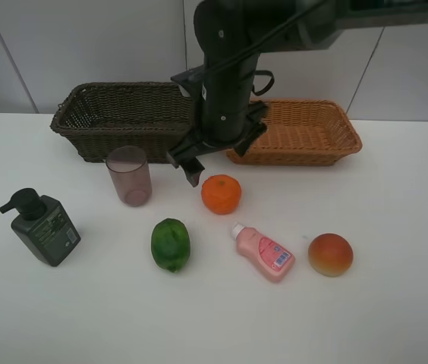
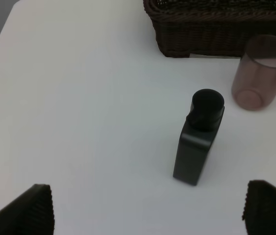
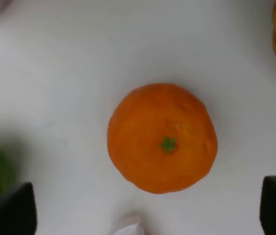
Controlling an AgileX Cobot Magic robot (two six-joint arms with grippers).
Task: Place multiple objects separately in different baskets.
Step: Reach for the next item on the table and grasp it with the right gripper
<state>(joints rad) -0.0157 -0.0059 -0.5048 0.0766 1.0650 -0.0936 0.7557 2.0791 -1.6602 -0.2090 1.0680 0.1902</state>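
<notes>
The orange (image 1: pixel 221 193) lies on the white table, centred under my right gripper (image 1: pixel 215 155), which is open above it; in the right wrist view the orange (image 3: pixel 162 138) sits between the spread fingertips (image 3: pixel 11 208). My left gripper (image 2: pixel 148 210) is open and empty, short of the dark green pump bottle (image 2: pixel 199 137); that arm is out of the exterior view. The pump bottle (image 1: pixel 43 226), mauve cup (image 1: pixel 129 176), green fruit (image 1: pixel 170 244), pink bottle (image 1: pixel 264 252) and red-yellow fruit (image 1: pixel 330 254) rest on the table. The dark brown basket (image 1: pixel 123 114) and tan basket (image 1: pixel 305 133) stand behind.
The right arm reaches in from the upper right, between the two baskets. The cup (image 2: pixel 263 73) stands close to the dark basket's front wall (image 2: pixel 216 29). The table (image 1: pixel 396 318) is white, with its edge on the left of the left wrist view.
</notes>
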